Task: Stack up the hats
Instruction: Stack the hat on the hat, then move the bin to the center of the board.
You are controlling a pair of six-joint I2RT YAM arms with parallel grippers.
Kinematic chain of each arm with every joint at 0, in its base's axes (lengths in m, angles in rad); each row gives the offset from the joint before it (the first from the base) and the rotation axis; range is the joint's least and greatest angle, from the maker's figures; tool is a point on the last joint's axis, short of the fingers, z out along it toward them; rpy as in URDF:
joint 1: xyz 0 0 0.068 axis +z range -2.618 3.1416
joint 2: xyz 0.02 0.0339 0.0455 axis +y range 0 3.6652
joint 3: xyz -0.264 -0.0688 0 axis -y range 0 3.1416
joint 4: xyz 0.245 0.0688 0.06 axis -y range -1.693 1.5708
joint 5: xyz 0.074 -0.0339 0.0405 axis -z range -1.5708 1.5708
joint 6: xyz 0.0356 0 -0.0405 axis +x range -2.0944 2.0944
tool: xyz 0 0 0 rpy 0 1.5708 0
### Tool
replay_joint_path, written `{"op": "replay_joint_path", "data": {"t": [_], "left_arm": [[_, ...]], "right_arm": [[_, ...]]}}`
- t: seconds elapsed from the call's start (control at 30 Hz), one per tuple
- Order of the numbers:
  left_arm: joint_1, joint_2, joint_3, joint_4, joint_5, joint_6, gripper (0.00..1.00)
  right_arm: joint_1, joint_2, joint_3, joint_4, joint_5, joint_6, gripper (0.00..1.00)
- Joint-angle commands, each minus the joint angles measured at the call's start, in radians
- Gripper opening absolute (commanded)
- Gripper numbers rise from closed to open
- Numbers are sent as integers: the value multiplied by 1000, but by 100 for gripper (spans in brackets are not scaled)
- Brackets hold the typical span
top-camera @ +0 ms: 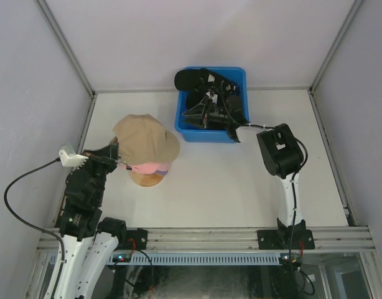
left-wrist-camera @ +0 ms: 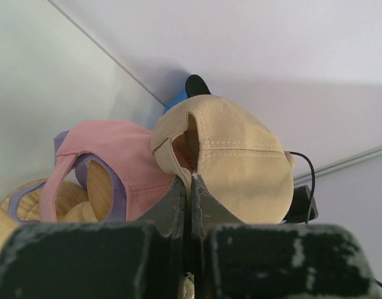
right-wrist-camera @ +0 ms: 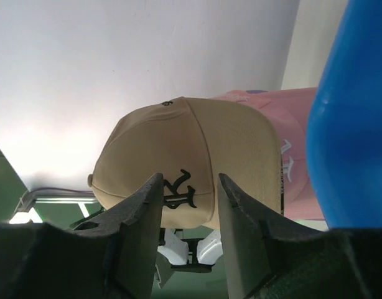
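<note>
Trouble looms: your left tool [left-wrist-camera: 191,187] pinches the tan cap [left-wrist-camera: 241,162] by its back edge, right tool [right-wrist-camera: 190,182] gapes empty, and one tug could drag it off the pink cap [left-wrist-camera: 122,156].

My left gripper [left-wrist-camera: 191,187] has dark grey wedge fingers [left-wrist-camera: 172,208], and the block [left-wrist-camera: 272,261] behind them is scuffed with pale flecks. Behind it my left arm [top-camera: 85,187] is black, then white toward the base, with a white camera mount [top-camera: 68,155] and a looping black cable [top-camera: 5,199]. My right gripper [right-wrist-camera: 190,184] matches; my right arm [top-camera: 279,152] is black over a slim white link [top-camera: 289,199].
</note>
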Motion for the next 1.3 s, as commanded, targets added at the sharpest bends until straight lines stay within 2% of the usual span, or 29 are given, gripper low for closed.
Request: {"op": "replay_joint_path", "data": {"t": [0.0,0.23,0.33,0.7,1.0,1.27], "left_arm": [[5,38,-13,20,-53,6,0],[2,122,1,-8,-75,-7,0],[0,133,14,-34,-100,-6,0],[0,172,73,-172,-187,-29,4],[-9,213,95,-196,-201,-67,7],[-19,278,187,-328,-252,-119,8]], "right_arm": [[-4,-94,26,-240,-12,-243,39],[-12,-153,147,-835,89,-727,39],[-22,-164,182,-999,155,-859,39],[-39,-173,219,-1255,325,-1073,39],[-48,-180,228,-1333,413,-1132,38],[-46,-220,191,-1424,610,-1159,38]]}}
